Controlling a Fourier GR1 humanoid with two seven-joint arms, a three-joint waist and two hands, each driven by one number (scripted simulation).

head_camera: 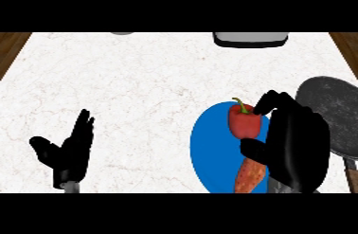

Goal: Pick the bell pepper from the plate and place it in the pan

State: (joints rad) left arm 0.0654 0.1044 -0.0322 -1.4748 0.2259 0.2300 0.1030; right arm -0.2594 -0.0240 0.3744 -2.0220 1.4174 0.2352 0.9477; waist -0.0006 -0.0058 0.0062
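We see the red bell pepper (pixel 244 121) over the right part of the blue plate (pixel 210 148), its green stem pointing toward the far side. The plate sits on the near right part of the white marbled counter (pixel 140 86).

Our right hand (pixel 297 143) comes in from the near edge and lies against the pepper's right side. Its fingers (pixel 271 104) curl over the top beside the stem, and its thumb (pixel 252 148) hooks in just under the pepper's near end, so the hand is closed around the pepper. We cannot tell whether the pepper rests on the plate or is held just above it.

A long, orange, speckled vegetable (pixel 249 177) lies on the near part of the plate, just below the thumb and partly hidden by the hand.

The dark grey pan (pixel 334 110) sits to the right of the plate, close behind the right hand, and its handle (pixel 352 174) runs toward the near right edge. The pepper is not in the pan.

Our left hand (pixel 70 155) rests at the near left, well apart from the plate, with its fingers straight, pointing up and spread from the thumb, holding nothing.

At the far edge of the counter we see a white and dark object (pixel 250 38) cut off by the view, and a small grey object (pixel 122 33) to its left.
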